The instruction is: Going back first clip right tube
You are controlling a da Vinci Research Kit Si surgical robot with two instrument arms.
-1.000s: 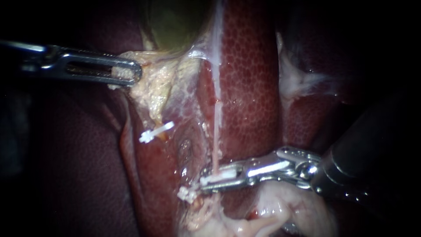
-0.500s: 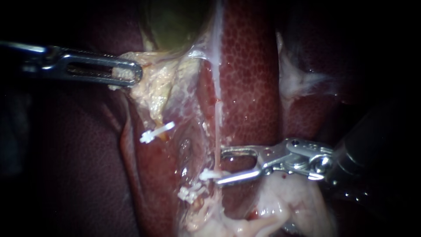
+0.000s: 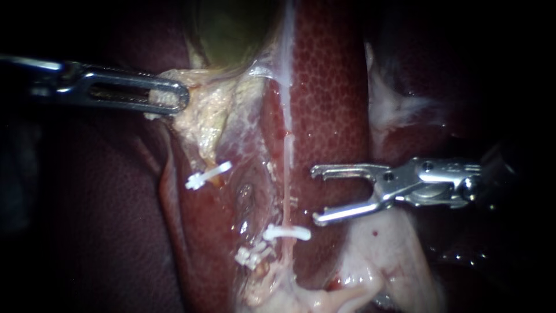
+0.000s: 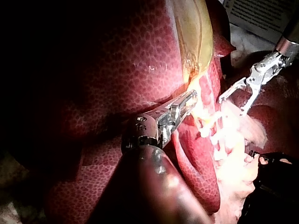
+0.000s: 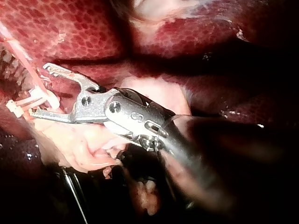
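The right tube runs as a thin pale strand down over the liver. A white clip sits across its lower part. My right instrument stands just right of the tube and above that clip, jaws open and empty. In the right wrist view its jaws gape beside the white clips. My left instrument is shut on pale tissue under the green gallbladder, and it holds the same tissue in the left wrist view.
Another white clip sits on the left tube, and a third clip lies lower, near the fatty tissue. Dark liver lobe fills the left side. In the left wrist view my right instrument shows beyond the tissue.
My right instrument opened its jaws, left the white clip on the right tube, and drew back to the right and slightly up. The left instrument has not moved.
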